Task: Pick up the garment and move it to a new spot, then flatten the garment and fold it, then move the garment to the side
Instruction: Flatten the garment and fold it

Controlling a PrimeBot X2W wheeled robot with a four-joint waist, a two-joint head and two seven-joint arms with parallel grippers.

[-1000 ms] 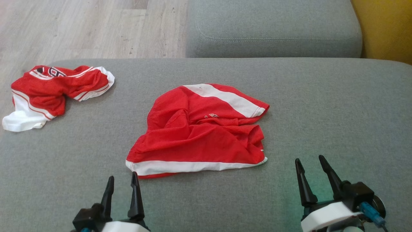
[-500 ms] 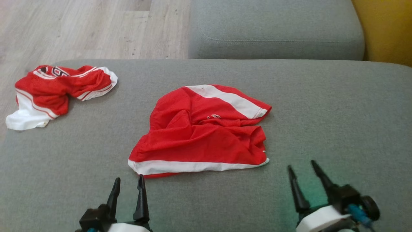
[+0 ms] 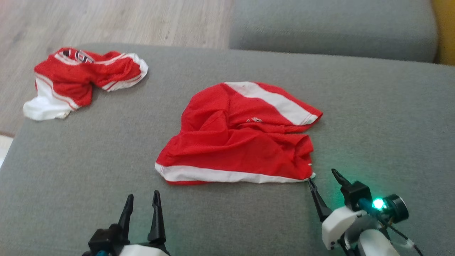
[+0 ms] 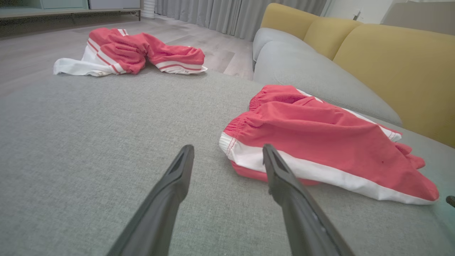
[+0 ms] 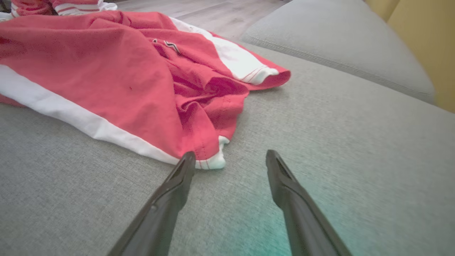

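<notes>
A crumpled pair of red shorts with white stripes [image 3: 241, 138] lies mid-cushion on the grey sofa seat [image 3: 373, 117]; the same shorts [image 4: 320, 142] show in the left wrist view, and as the shorts [image 5: 117, 74] in the right wrist view. My right gripper [image 3: 324, 176] is open, its left fingertip [image 5: 186, 160] just short of the shorts' near right white corner. My left gripper [image 3: 141, 198] is open and empty, a short way in front of the shorts' near left white hem. My own left gripper [image 4: 227, 151] points at that hem corner.
A second red and white garment [image 3: 85, 76] lies bunched at the seat's far left corner, hanging over the edge. Wooden floor [image 3: 124, 17] lies beyond. Another grey cushion [image 3: 330, 28] sits behind, with yellow backrests [image 4: 391, 60] to the right.
The head camera has shifted, sliding the scene rightward and up. My right gripper has moved forward and left to the shorts' near right corner. The left gripper has barely moved.
</notes>
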